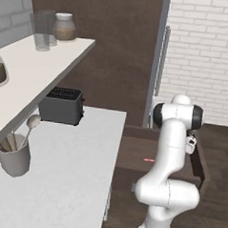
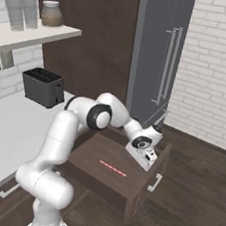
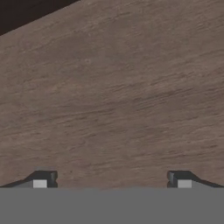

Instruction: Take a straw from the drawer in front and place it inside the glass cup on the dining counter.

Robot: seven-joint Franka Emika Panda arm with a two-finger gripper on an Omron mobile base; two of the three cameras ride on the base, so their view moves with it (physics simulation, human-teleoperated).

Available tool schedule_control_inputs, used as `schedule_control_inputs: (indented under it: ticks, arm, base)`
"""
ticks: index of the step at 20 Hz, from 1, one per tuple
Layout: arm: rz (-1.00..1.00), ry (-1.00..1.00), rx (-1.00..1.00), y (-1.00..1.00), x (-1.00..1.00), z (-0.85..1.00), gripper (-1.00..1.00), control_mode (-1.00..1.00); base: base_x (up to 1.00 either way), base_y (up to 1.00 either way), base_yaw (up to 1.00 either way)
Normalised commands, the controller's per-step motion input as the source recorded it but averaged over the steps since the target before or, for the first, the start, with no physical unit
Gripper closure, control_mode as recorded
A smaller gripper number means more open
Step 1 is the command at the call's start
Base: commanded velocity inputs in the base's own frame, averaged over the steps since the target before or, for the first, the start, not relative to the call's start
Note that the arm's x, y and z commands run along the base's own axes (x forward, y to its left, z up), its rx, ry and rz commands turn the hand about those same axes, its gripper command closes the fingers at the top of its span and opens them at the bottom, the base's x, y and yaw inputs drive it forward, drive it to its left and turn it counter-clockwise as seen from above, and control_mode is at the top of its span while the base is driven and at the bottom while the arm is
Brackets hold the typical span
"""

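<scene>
walls: white brick (image 2: 215, 72) | floor: dark wood (image 2: 195, 195) | fridge: grey (image 2: 158, 50)

Setting: rendered kitchen. Evidence: black toaster (image 1: 62, 106) on white worktop (image 1: 73, 180), utensil pot (image 1: 13, 156), tall fridge (image 2: 157, 55), brown wood cabinetry, brick walls.

Dark brown wood drawer (image 2: 141, 181) is pulled open, and the red-and-white striped straw (image 2: 112, 168) is lying flat on its floor, near the middle.
</scene>
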Motion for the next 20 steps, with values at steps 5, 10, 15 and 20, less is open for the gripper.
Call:
schedule_control_inputs:
  ticks: [5, 10, 15, 20]
  arm:
    - [0.07, 0.00, 0.00, -0.68, -0.09, -0.09, -1.00, -1.00]
    - [0.03, 0.00, 0.00, -0.05, -0.19, -0.01, -1.00, -1.00]
    - [0.17, 0.02, -0.10, 0.69, -0.08, 0.01, -1.00, -1.00]
    - [0.29, 0.00, -0.09, 0.56, 0.00, 0.11, -1.00, -1.00]
  base:
    - [0.00, 0.00, 0.00]
    - [0.00, 0.00, 0.00]
    - [0.00, 0.00, 0.00]
    - [0.00, 0.00, 0.00]
